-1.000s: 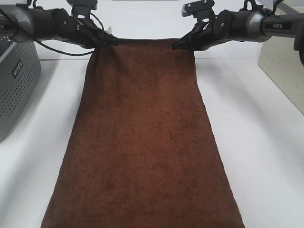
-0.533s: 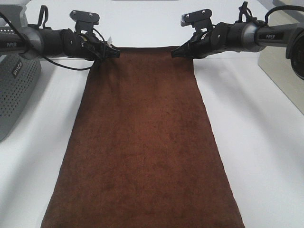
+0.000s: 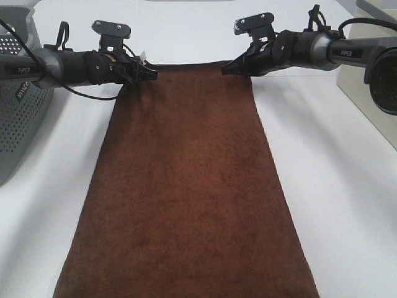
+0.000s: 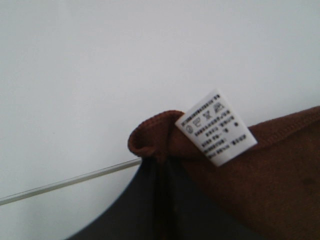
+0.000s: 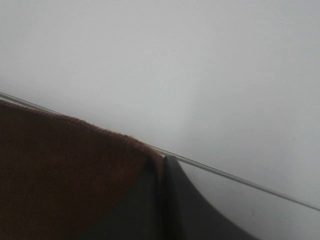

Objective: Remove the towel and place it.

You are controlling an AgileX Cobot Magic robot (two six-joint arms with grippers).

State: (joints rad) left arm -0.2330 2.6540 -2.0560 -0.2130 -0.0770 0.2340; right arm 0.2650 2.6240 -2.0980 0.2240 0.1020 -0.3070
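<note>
The dark reddish-brown towel (image 3: 186, 186) lies stretched lengthwise down the white table, from the far side to the near edge of the high view. My left gripper (image 3: 151, 72) is shut on its far left corner, where a small white tag (image 4: 216, 127) sticks out beside the pinched cloth (image 4: 150, 137). At the far right corner, my right gripper (image 3: 226, 69) is also shut on the towel (image 5: 60, 170), the cloth edge caught between its dark fingers (image 5: 175, 200). Both grippers sit low, close to the table.
A grey perforated basket (image 3: 18, 105) stands at the left edge of the table. A beige box (image 3: 369, 81) sits at the right. The white table (image 3: 335, 186) runs bare on both sides of the towel.
Both grippers have come down toward the table with the towel's far corners, and the far edge has sunk and flattened. The left arm has shifted a little to the right.
</note>
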